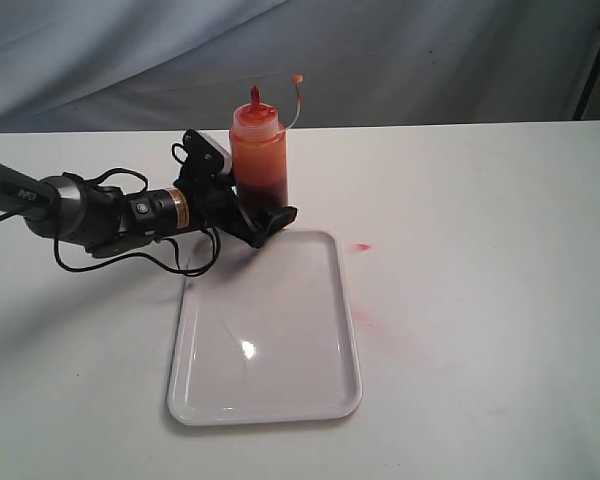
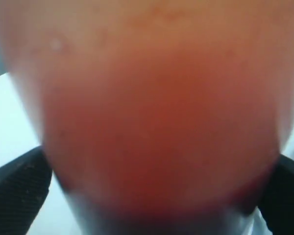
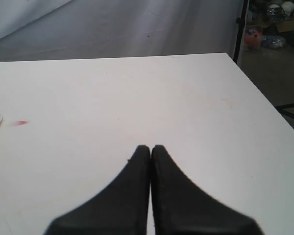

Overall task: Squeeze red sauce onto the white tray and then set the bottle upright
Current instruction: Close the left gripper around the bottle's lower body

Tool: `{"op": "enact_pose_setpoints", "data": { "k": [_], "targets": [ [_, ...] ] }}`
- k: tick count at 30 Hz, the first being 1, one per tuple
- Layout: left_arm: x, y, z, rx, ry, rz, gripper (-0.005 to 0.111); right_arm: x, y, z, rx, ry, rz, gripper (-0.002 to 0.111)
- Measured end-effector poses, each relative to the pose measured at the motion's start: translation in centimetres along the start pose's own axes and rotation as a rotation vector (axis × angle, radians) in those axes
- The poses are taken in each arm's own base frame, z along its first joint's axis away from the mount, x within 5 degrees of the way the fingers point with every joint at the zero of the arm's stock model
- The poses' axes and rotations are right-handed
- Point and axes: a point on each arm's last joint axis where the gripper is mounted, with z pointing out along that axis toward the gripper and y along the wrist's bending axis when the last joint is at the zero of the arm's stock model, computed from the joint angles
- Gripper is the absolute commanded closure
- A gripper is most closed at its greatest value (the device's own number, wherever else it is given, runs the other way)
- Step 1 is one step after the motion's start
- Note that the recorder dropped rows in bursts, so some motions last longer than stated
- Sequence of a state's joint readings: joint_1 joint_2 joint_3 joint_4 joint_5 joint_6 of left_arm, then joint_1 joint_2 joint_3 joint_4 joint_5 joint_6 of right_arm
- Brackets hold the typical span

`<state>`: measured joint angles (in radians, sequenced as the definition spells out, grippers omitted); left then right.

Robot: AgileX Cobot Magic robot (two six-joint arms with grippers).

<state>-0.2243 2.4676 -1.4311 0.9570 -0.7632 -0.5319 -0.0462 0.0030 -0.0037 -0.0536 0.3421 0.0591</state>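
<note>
Translucent plastic, the bottle (image 1: 259,150) stands upright on the tabletop (image 1: 480,250) just behind the far rim of the tray (image 1: 270,405), straddled low by the left hand (image 1: 268,212) with jaws wide; the right hand (image 3: 151,149) hangs pinched shut, well apart. A low, off-centre grip could tip it, or squirt sauce (image 1: 265,187) onto the tabletop instead of the tray.

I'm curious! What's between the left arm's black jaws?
A translucent orange-red plastic squeeze bottle, standing upright; the exterior and left wrist views show it.
</note>
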Motion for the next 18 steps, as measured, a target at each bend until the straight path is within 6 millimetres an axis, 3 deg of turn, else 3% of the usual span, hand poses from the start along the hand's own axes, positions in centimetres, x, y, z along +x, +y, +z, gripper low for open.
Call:
{"op": "enact_pose_setpoints", "data": {
  "k": [18],
  "targets": [
    [-0.1,0.23,0.2,-0.053,0.001,-0.054,0.003,0.0,0.0,0.0,0.0,0.0,0.0,0.108]
  ]
}}
